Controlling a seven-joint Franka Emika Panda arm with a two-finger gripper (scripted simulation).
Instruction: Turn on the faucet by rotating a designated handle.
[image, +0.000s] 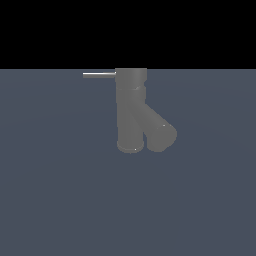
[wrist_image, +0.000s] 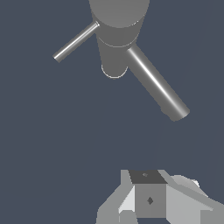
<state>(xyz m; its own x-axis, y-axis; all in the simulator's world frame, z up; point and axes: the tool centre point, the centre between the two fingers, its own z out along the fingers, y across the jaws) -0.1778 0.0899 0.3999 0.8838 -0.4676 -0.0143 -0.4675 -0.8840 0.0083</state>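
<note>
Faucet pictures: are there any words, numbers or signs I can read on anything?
None: the faucet, its handle and the pincer are all plain grey with no words, numbers or signs.

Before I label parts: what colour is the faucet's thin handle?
Light metallic grey handle, paler than the dark-grey faucet; clearest in the wrist view.

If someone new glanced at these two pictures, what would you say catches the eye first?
The dark-grey Y-shaped faucet stands alone on a plain blue-grey floor, its stubby spout angling toward the exterior view's right. A thin shiny handle juts from its top toward the exterior view's left. In the wrist view, the gripper shows apart from the faucet, touching nothing.
</note>
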